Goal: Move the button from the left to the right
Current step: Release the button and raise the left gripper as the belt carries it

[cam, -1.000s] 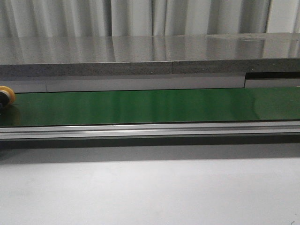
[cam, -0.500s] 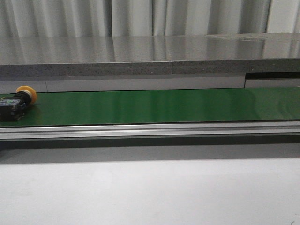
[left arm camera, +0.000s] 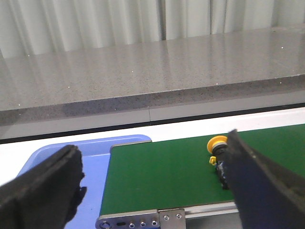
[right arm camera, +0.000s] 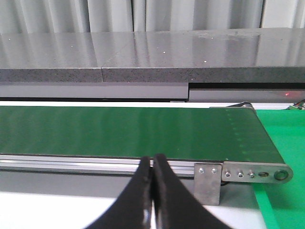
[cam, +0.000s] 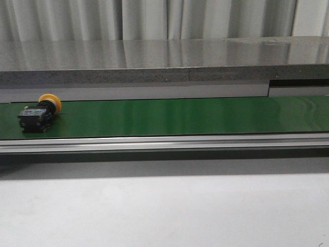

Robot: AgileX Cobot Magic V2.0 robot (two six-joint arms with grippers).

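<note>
The button [cam: 41,110] lies on its side at the left end of the green conveyor belt [cam: 180,116], its yellow-orange cap pointing back right and its black body towards the front. It also shows in the left wrist view [left arm camera: 217,144], partly hidden behind one finger. My left gripper [left arm camera: 151,145] is open wide and empty, in front of the belt's left end, and the button is just inside one finger [left arm camera: 257,191]. My right gripper [right arm camera: 153,160] is shut and empty, in front of the belt's right end. Neither gripper shows in the front view.
A grey stone counter [cam: 164,56] runs behind the belt, with curtains beyond. A blue tray [left arm camera: 95,152] sits past the belt's left end. A green mat or tray [right arm camera: 286,143] lies past its right end. An aluminium rail [cam: 164,143] edges the belt's front.
The button has travelled to the right along the belt, from the left frame edge into full view. Nothing else has moved except my left gripper.
</note>
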